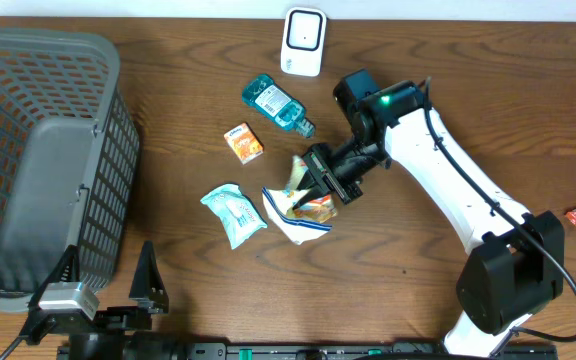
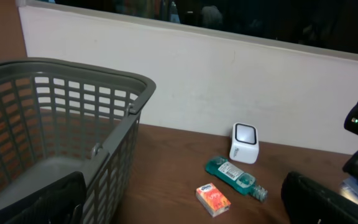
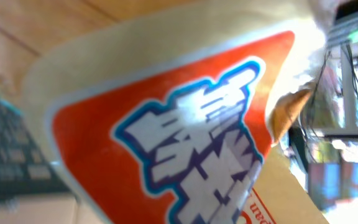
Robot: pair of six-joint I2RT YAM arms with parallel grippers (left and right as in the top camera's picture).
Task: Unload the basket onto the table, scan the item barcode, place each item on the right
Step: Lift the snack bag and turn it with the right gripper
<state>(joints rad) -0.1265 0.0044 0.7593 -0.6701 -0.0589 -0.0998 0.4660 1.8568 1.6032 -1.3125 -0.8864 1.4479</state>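
The right gripper pinches a white-and-orange snack bag at mid-table, just beside a pale blue tissue pack. Beyond lie a small orange box, a blue mouthwash bottle and a white scanner. The left gripper stands spread wide near a grey basket.

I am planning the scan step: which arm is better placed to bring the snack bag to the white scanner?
Right. The right claw is shut on the snack bag, with the white scanner just beyond. The left claw is open and empty, far off beside the grey basket.
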